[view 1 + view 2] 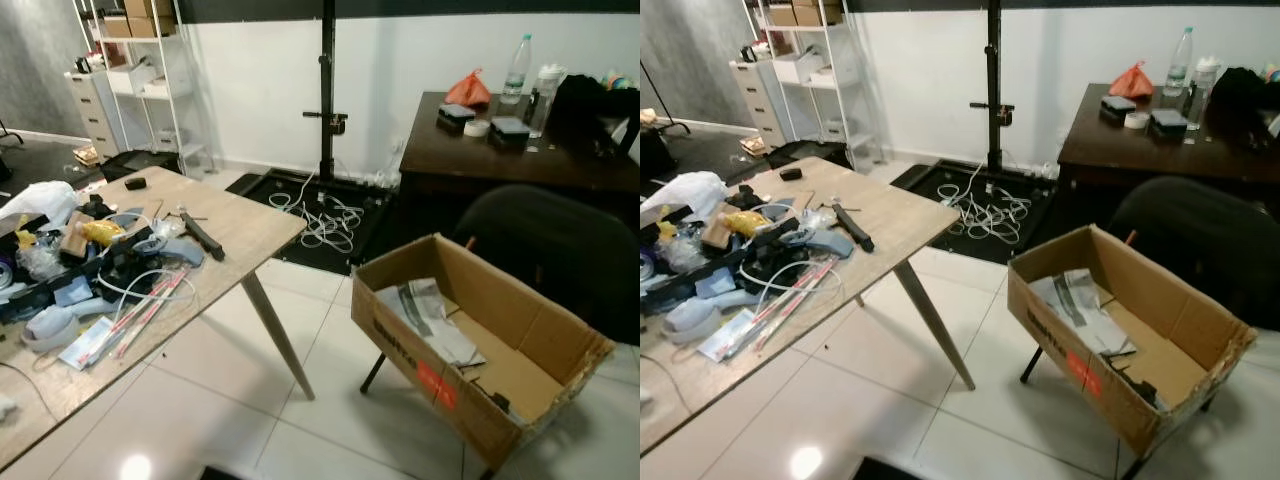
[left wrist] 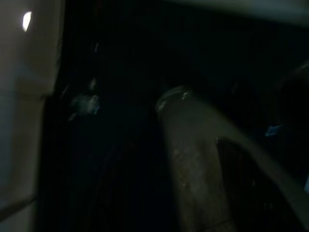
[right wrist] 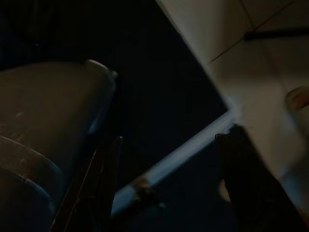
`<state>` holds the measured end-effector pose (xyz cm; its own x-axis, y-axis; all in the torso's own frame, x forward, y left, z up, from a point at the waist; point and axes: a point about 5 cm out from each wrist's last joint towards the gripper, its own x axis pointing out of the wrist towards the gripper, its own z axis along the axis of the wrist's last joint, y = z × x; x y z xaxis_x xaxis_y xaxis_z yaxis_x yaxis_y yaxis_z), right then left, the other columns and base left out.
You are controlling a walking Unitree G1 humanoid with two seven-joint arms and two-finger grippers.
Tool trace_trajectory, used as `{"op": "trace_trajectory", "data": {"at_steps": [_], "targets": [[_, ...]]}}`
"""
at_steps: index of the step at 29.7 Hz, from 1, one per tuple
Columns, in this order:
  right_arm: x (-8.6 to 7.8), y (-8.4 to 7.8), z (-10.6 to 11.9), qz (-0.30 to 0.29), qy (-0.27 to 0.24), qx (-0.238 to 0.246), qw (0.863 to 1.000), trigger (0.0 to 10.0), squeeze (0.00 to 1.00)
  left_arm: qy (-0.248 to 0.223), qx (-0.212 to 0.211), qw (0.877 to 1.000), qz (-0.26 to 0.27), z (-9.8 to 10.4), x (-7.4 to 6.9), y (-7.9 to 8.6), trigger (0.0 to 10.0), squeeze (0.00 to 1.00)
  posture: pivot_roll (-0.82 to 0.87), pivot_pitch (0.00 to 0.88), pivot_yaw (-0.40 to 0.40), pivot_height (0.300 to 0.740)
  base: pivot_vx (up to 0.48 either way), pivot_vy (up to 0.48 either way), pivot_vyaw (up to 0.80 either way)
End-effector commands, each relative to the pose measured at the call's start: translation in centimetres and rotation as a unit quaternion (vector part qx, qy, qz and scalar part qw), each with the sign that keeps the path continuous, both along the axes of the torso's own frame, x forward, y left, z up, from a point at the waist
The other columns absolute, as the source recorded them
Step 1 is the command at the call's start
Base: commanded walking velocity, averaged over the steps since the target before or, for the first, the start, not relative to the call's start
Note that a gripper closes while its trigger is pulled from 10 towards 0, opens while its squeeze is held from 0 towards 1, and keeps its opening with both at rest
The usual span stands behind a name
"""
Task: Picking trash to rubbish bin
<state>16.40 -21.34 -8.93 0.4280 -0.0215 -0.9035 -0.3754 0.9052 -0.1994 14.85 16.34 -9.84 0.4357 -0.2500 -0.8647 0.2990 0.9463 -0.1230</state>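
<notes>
Looks like the scouting step; left arm hangs nearly still, right arm is moving, right gripper [image 3: 169,183] fingers apart and empty, left one too dark to tell; trash [image 1: 95,285] sits on the table [image 1: 245,225], box [image 1: 480,345] on a chair, both well away; next is walking over and reaching.

1. The cardboard box [image 1: 470,345] carries dark block lettering on its long outer side, next to a red patch [image 1: 437,384]. The letters are too blurred and too slanted to read.
2. The papers [image 1: 430,318] lying inside that box show grey printed areas, but no word can be made out.
3. The flat packet [image 1: 88,343] at the near edge of the wooden surface [image 1: 235,225] has print that is too small to read.
4. The bottle [image 1: 517,68] on the dark desk [image 1: 520,155] has a label, unreadable from here.
5. Both wrist views are too dark to show any writing.
</notes>
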Motion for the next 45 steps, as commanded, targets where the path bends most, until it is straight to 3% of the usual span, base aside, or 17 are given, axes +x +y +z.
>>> {"op": "trace_trajectory", "data": {"at_steps": [1, 45], "targets": [[0.36, 0.67, 0.04, 0.007, -0.006, 0.006, 1.000, 10.0, 0.00, 0.031, 0.005, 1.000, -0.001, -0.60, -1.61, 0.29, 10.0, 0.00, -0.11, 0.069, 0.029, 0.740, 0.000, 0.000, 0.76], [0.40, 0.50, 0.07, 0.002, -0.010, -0.001, 1.000, 10.0, 0.00, 0.025, -0.006, 1.000, 0.001, -0.48, -1.29, -0.08, 10.0, 0.00, -0.12, 0.066, 0.031, 0.740, 0.000, 0.000, 0.76]]}}
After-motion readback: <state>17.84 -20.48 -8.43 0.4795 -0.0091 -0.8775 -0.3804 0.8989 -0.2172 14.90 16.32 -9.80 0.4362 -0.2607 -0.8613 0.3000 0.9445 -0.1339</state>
